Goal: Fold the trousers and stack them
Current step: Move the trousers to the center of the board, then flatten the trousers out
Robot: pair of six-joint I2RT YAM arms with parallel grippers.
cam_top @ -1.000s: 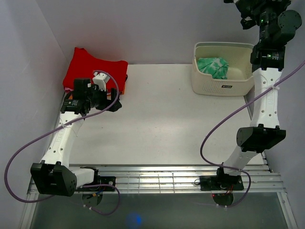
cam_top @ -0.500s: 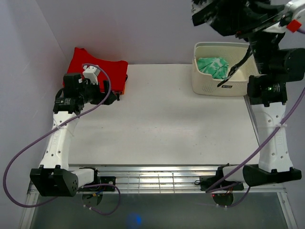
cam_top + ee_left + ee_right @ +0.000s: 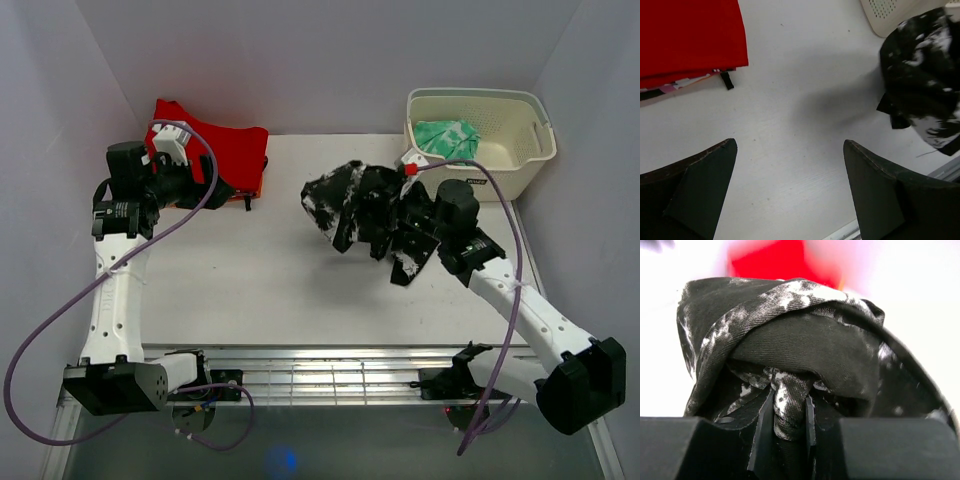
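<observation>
Hanging in a crumpled bundle, the trousers [image 3: 365,215] are held by the right gripper [image 3: 788,412], a fold of the black, white-splattered cloth being pinched between its two fingers. The bundle is carried over the right half of the table [image 3: 260,280], just left of and nearer than the basket [image 3: 500,175], in which a green cloth [image 3: 447,138] is kept. The left gripper [image 3: 790,145] is spread wide with nothing in it, beside the red garment [image 3: 215,150] at the far left corner.
</observation>
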